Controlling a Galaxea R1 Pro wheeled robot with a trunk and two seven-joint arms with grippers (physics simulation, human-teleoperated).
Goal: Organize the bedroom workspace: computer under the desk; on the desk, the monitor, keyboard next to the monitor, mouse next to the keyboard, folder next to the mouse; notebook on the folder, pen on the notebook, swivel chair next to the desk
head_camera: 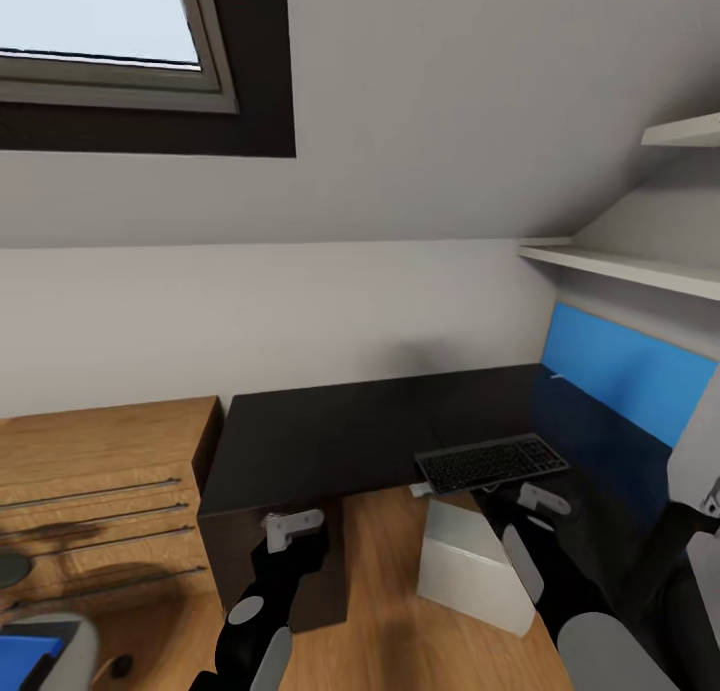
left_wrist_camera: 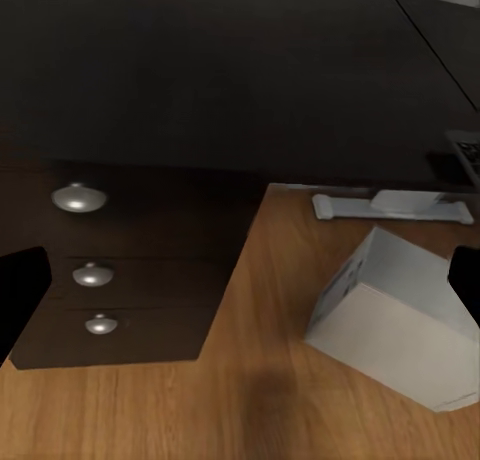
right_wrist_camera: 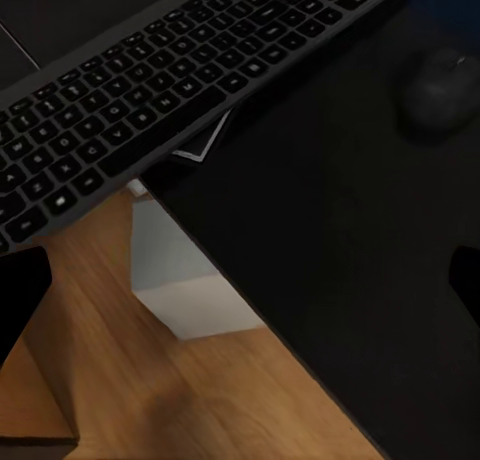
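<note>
**Keyboard at the desk's edge, tower on the floor beside it**

The black L-shaped desk (head_camera: 330, 436) sits in the corner under the sloped ceiling. The keyboard (head_camera: 490, 463) lies at the desk's inner front edge, one long side hanging a little over the edge. In the right wrist view a dark mouse (right_wrist_camera: 443, 83) rests on the desk just beyond the keyboard's far end.

The pale grey computer (head_camera: 470, 561) stands on the wooden floor (head_camera: 390, 621) just off the desk's front edge, below the keyboard, tilted askew rather than square to the desk. The desk's drawer pedestal (left_wrist_camera: 120, 280) with silver knobs stands apart from the tower.

Both arms reach toward the desk. The left gripper (head_camera: 292, 527) hovers before the pedestal, its fingers spread wide and empty. The right gripper (head_camera: 543, 499) hangs over the desk just by the keyboard, likewise spread wide, holding nothing.

A light wood cabinet (head_camera: 100, 491) stands against the desk's left end.
</note>
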